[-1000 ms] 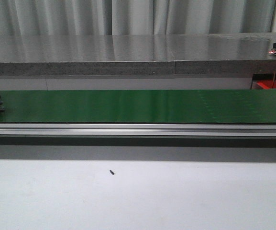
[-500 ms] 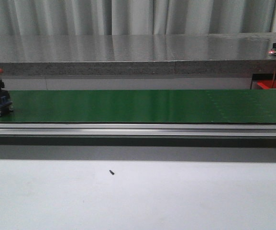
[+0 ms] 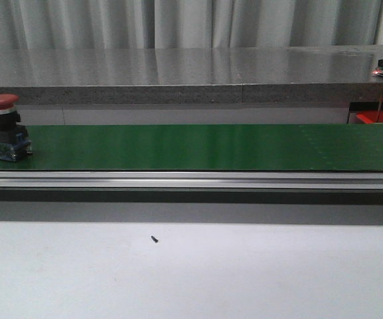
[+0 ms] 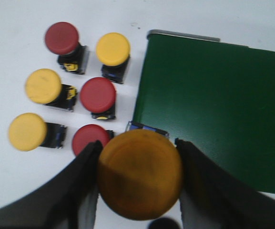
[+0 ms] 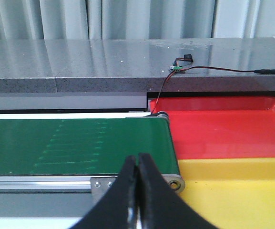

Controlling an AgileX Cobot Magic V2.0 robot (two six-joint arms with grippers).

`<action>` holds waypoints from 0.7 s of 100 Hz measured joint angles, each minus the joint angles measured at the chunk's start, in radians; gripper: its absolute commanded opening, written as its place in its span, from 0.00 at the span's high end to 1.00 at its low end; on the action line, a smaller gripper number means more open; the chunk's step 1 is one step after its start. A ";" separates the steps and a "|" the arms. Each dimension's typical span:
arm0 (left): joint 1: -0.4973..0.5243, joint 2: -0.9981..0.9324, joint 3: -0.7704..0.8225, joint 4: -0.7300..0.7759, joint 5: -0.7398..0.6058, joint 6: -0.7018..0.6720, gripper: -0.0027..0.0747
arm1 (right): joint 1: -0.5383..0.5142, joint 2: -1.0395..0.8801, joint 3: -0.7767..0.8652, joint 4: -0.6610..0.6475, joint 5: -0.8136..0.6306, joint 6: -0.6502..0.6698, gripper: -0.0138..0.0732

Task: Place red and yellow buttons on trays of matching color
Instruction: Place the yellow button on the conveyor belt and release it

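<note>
Yellow button (image 4: 139, 174) gripped between left jaws beside belt (image 4: 213, 105).

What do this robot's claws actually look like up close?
Both are plain black. The left gripper has two broad, flat, matte black fingers that widen toward the wrist. The right gripper shows two black fingers tapering to thin tips, like a beak. No cables, labels or markings are visible on either.
</note>
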 measured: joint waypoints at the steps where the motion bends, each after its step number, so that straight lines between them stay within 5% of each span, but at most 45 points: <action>1: -0.007 0.005 0.000 0.000 0.000 0.000 0.67 | 0.000 0.000 0.000 0.000 0.000 0.000 0.98; 54: -0.086 0.168 -0.011 0.004 -0.012 0.000 0.66 | 0.000 0.000 0.000 0.000 0.000 0.000 0.98; 70: -0.086 0.179 -0.018 0.000 -0.012 0.004 0.37 | 0.000 0.000 0.000 0.000 0.000 0.000 0.98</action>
